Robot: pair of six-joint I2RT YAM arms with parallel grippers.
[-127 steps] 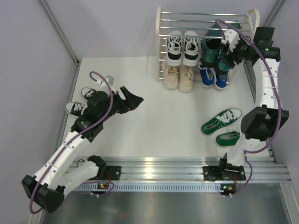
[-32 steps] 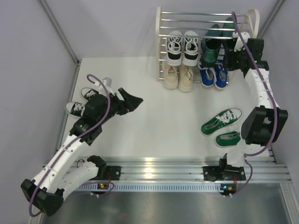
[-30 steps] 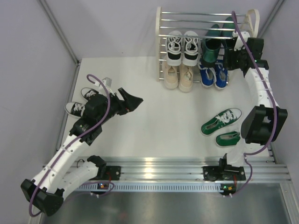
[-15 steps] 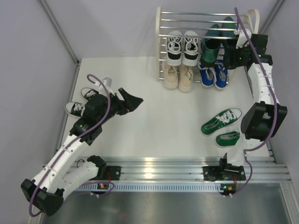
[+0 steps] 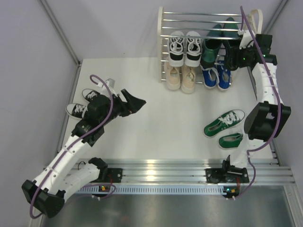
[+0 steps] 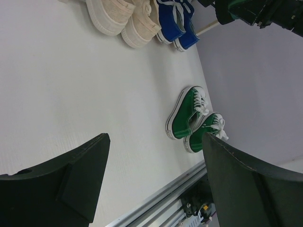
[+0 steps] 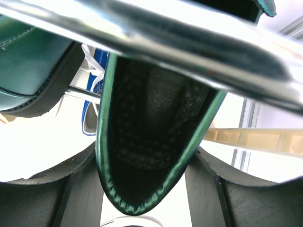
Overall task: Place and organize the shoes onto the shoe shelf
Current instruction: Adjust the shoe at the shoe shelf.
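Right claw (image 5: 230,56) clamps green dress shoe (image 7: 151,118) — at shelf (image 5: 161,28).

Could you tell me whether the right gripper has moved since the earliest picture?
Yes: the right gripper moved lower and turned, beside the blue sneakers, at the shoe shelf.

Both my tools matte black: left tool (image 6: 154,142), right tool (image 7: 144,161). Glossy dark green dress shoe (image 7: 156,118), black dimpled lining. Chrome bars, cream ends on shoe shelf (image 5: 161,28). Upper centre, overhead: black-and-white sneakers (image 5: 185,47), beige lace-ups (image 5: 181,77), blue sneakers (image 5: 215,78), white laces. Lower right: green sneakers (image 5: 225,124), white soles, white bench (image 5: 156,123).
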